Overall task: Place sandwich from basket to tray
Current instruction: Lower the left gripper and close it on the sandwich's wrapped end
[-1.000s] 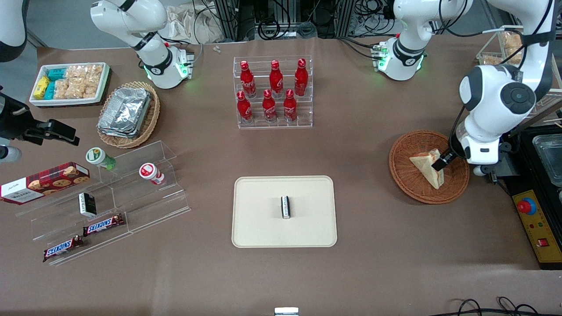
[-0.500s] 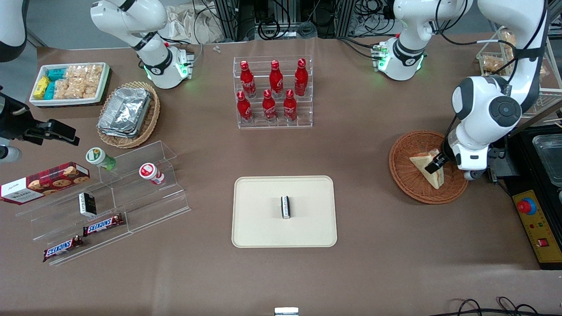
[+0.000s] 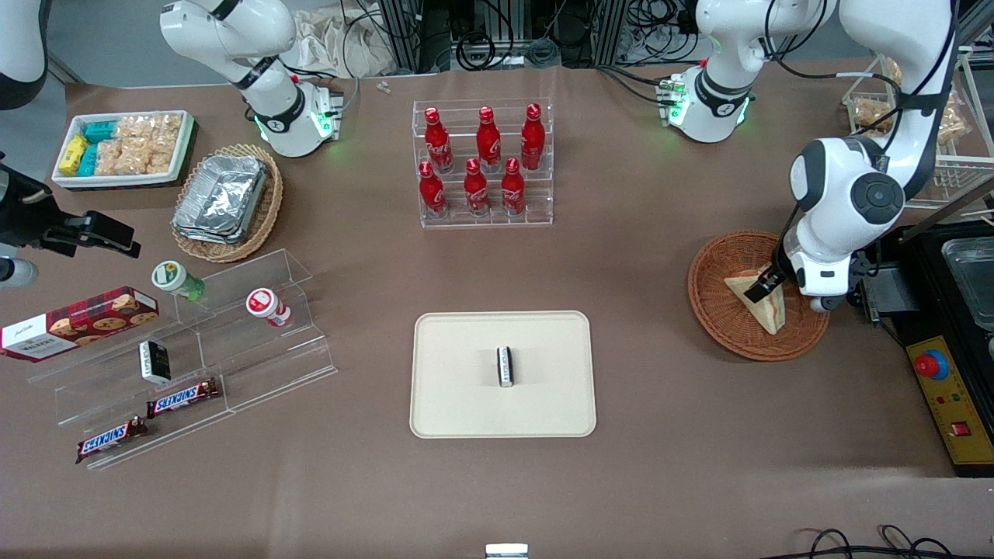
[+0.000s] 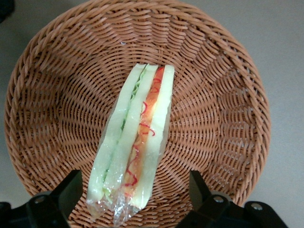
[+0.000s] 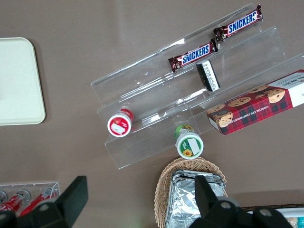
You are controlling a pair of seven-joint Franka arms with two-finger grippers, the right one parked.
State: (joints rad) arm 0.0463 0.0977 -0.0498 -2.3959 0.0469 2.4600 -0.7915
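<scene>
A triangular sandwich (image 4: 134,142) lies in a round, reddish-brown woven basket (image 3: 722,310) at the working arm's end of a brown table. It stands on edge, sealed in clear plastic film that crinkles at one end. Three slabs of pale white bread enclose a strip of green lettuce in one gap and, in the other, orange-red filling with thin red shreds running along its length. The left arm's gripper (image 4: 135,199) hangs directly above the sandwich, its two black fingers (image 4: 66,192) spread wide, one on each side of the wedge and not touching it. A flat cream tray (image 3: 458,396) sits well apart, mid-table, carrying one small dark packet (image 3: 505,366).
</scene>
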